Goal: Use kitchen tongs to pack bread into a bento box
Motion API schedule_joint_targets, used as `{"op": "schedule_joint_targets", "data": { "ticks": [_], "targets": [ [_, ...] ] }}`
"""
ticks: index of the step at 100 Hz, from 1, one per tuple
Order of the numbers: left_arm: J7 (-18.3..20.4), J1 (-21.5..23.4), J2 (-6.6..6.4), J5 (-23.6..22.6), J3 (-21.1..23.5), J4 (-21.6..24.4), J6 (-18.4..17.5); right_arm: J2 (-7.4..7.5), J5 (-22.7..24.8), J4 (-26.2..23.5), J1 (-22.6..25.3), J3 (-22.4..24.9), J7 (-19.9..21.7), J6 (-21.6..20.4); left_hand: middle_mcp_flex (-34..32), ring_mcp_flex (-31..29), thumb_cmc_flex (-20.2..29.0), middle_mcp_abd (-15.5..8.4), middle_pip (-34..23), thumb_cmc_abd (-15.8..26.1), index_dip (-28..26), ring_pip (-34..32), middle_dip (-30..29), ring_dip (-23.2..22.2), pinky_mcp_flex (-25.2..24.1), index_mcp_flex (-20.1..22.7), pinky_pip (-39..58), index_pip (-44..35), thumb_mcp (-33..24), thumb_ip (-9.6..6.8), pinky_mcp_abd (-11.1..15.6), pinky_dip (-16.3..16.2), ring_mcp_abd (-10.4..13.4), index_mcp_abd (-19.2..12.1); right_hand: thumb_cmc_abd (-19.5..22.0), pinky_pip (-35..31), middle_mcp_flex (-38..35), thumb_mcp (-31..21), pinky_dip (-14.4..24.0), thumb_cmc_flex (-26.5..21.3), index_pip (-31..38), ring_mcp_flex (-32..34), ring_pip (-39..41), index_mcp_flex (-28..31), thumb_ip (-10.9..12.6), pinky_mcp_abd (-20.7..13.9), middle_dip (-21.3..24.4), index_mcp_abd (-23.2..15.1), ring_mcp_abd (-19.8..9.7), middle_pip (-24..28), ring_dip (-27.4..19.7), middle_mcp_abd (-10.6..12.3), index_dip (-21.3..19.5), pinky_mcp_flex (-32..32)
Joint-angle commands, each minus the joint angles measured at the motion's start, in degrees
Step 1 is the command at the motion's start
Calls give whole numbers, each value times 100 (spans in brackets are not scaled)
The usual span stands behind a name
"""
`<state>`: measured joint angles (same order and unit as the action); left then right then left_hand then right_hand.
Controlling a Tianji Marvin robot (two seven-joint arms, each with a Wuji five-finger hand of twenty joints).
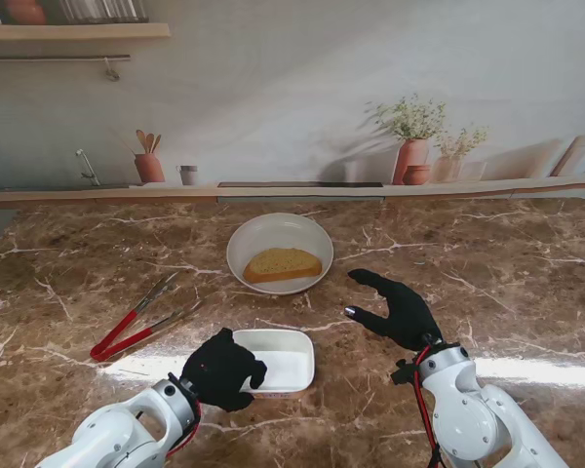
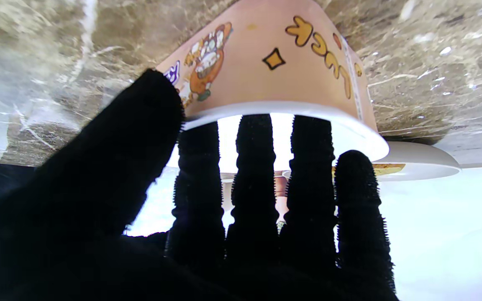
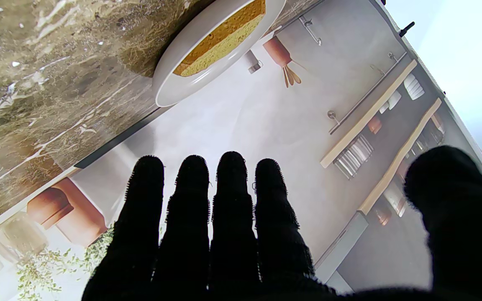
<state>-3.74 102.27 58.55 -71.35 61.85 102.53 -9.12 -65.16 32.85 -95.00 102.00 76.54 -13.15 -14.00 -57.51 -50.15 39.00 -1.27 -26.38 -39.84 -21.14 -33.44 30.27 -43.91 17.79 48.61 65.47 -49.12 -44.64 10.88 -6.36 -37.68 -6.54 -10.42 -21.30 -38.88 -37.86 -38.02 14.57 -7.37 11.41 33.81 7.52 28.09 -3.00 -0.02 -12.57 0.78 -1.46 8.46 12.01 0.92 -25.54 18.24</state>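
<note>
Two hands are working over the marble surface [image 1: 487, 244] at an early step: the left hand [image 1: 222, 369] is letting go of the near-left rim of the white bento box [image 1: 283, 359], thumb outside and fingers [image 2: 253, 167] reaching over the rim. The right hand [image 1: 400, 310] is hovering released, fingers spread, holding nothing. One bread slice [image 1: 283, 264] is lying in the white bowl [image 1: 273, 234], farther from me. Red-handled kitchen tongs [image 1: 136, 327] are lying untouched, left of the box. Next move, in my judgement: picking up the tongs.
</note>
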Motion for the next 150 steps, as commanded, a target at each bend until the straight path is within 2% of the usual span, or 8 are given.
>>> {"op": "schedule_joint_targets", "data": {
  "ticks": [1,13,24,64,95,117,131,150],
  "targets": [
    [-39,-3,-9,-38,-11,-19,-5,-17,-19,41,47,8,59,25,145,237,-290,82,-80,-149,-6,141,-113,-6,-155,-206,-121,137,137,13,48,-69,-92,164,122,-110,-30,21,105,-144,42,165,15,10,141,-56,-23,-128,-44,-1,81,80,47,14],
    [-138,60,12,20,69,27,-33,-19,-11,47,50,11,43,22,571,637,-1104,86,68,106,-313,513,-314,167,-452,-318,-536,842,-54,-324,176,20,-36,537,121,-109,-32,20,104,-142,44,170,16,14,140,-53,-23,-121,-41,0,82,77,48,12],
    [-317,130,73,334,169,82,-116,-19,-11,50,47,5,44,23,988,1065,-1370,118,200,156,-306,776,-415,289,-804,-545,-899,1238,363,-331,292,113,-17,690,122,-107,-29,19,102,-139,43,166,15,12,140,-53,-22,-123,-44,-2,81,80,49,8],
    [-642,707,309,1043,1191,652,386,-16,-3,4,72,33,61,50,2393,2287,-1376,-112,671,742,112,1605,-707,826,-1670,-1575,-1886,2254,1303,-499,123,286,136,748,123,-109,-14,21,90,-147,34,163,-6,5,138,-59,27,-113,-51,-37,50,76,58,23],
    [-839,1342,439,1118,2255,768,1218,-7,-8,23,15,-42,109,88,3591,3163,-1307,178,853,768,581,1926,-878,1027,-1880,-2422,-2216,3117,1659,-539,552,180,167,1436,126,-117,-13,19,84,-147,38,158,-3,13,139,-59,38,-113,-63,-27,41,76,60,25],
    [-515,1370,489,1577,2660,543,1732,7,-14,32,-32,-101,187,124,4457,3863,-1228,307,975,589,902,2292,-983,1404,-2030,-3060,-2867,3741,1729,-506,784,381,293,1766,131,-117,-14,21,81,-140,37,160,0,5,139,-55,39,-112,-54,-21,40,72,61,19],
    [84,1203,453,1915,2788,363,1955,9,-9,29,-56,-120,199,134,4866,4395,-1162,342,1917,502,919,2514,-1320,1611,-2027,-3934,-3914,4154,1765,-496,951,729,357,1979,131,-119,-19,20,80,-139,39,159,1,7,140,-57,34,-110,-59,-14,39,69,60,19],
    [409,730,414,2190,2681,-122,2254,16,-30,41,-94,-163,249,163,5071,4498,-1127,313,2263,363,819,2547,-993,1662,-2064,-4076,-4170,4457,1693,-486,984,478,384,2024,130,-123,-24,19,80,-141,41,166,7,7,140,-56,27,-112,-52,-7,42,71,59,21]
  ]
}}
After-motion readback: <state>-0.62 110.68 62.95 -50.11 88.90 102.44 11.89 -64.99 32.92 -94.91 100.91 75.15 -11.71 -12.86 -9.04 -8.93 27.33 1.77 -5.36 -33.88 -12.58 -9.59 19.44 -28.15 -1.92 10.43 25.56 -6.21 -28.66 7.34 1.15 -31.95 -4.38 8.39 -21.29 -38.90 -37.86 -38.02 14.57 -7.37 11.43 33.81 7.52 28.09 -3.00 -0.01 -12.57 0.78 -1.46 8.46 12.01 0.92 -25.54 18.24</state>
